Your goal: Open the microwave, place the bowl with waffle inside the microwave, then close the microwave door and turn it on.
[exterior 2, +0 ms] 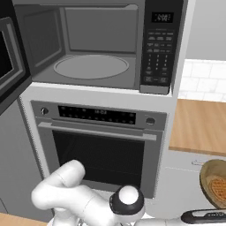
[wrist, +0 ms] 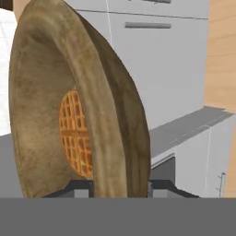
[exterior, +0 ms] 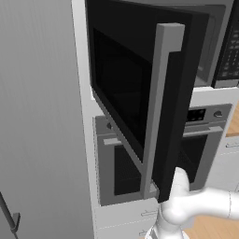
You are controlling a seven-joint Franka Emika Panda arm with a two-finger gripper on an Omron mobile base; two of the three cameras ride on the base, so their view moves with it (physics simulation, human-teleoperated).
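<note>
Gripper is partly closed, its fingers clamped on the rim of the brown bowl, which holds the waffle. In the right base view the bowl sits low at the right edge, below the wooden counter. The microwave door is swung open, exposing the microwave cavity and turntable.

Base views flank microwave, both showing oven; hand view close on bowl.

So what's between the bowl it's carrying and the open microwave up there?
In the right base view, the wooden counter and the microwave's keypad strip lie between the bowl, low at the right, and the microwave cavity. The oven sits below.
</note>
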